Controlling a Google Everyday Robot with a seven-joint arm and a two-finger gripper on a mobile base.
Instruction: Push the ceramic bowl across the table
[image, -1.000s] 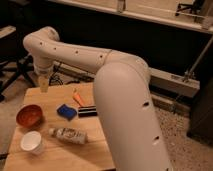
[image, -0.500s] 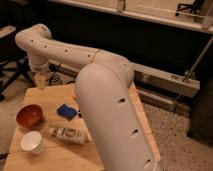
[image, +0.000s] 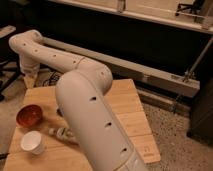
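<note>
The ceramic bowl (image: 29, 115) is orange-red and glossy and sits near the left edge of the light wooden table (image: 125, 112). My gripper (image: 30, 80) hangs from the white arm's wrist over the table's far left corner. It is behind the bowl and apart from it. The arm's thick white links (image: 92, 117) run from the bottom centre up and to the left and hide the middle of the table.
A small white paper cup (image: 32, 142) stands in front of the bowl. A small bottle (image: 62, 133) lies on its side to the cup's right, partly behind the arm. A dark wall with a metal rail (image: 160, 75) runs behind the table. Speckled floor lies to the right.
The gripper has moved a little to the left over the table's far edge. The arm's big link has swung left and now hides the blue and black items. The bowl has not moved.
</note>
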